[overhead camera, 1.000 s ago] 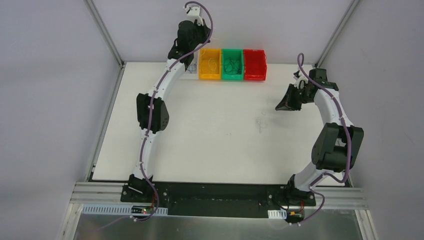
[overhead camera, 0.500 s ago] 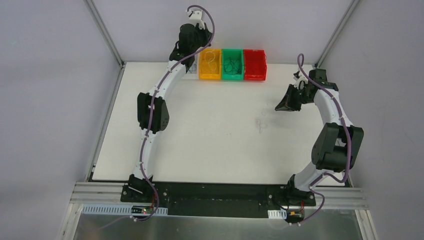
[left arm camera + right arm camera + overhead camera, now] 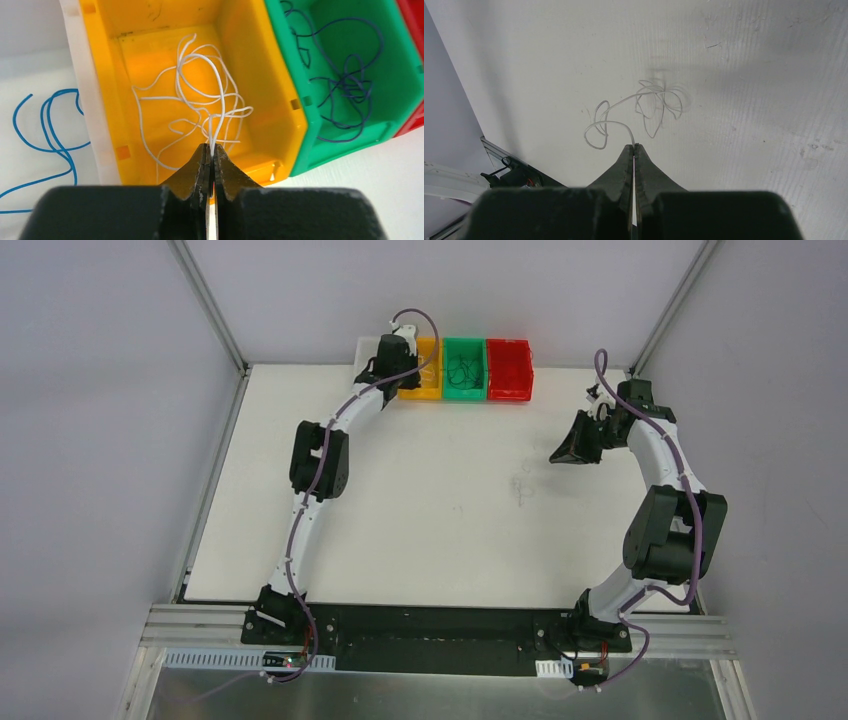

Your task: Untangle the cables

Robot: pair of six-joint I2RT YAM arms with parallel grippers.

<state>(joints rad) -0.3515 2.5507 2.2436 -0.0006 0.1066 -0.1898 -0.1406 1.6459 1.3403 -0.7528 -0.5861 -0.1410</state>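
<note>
My left gripper (image 3: pixel 402 362) hangs over the yellow bin (image 3: pixel 430 390) at the back of the table. In the left wrist view it (image 3: pixel 210 150) is shut on a white cable (image 3: pixel 200 95) whose loops lie in the yellow bin (image 3: pixel 250 60). My right gripper (image 3: pixel 563 452) is at the right side of the table. In the right wrist view it (image 3: pixel 634 146) is shut on the end of another curly white cable (image 3: pixel 646 102), which trails to the table (image 3: pixel 522 485). A blue cable (image 3: pixel 50 130) lies in a white tray (image 3: pixel 89 100). Dark cables (image 3: pixel 345 80) lie in the green bin (image 3: pixel 350 147).
The green bin (image 3: pixel 465 390) and red bin (image 3: pixel 510 390) stand in a row right of the yellow one, with the white tray (image 3: pixel 368 345) at its left. Grey walls and metal posts (image 3: pixel 205 300) close in the table's back and sides.
My left arm has come straight down from high to low over the yellow bin, uncovering the tray. The right arm has barely moved.
</note>
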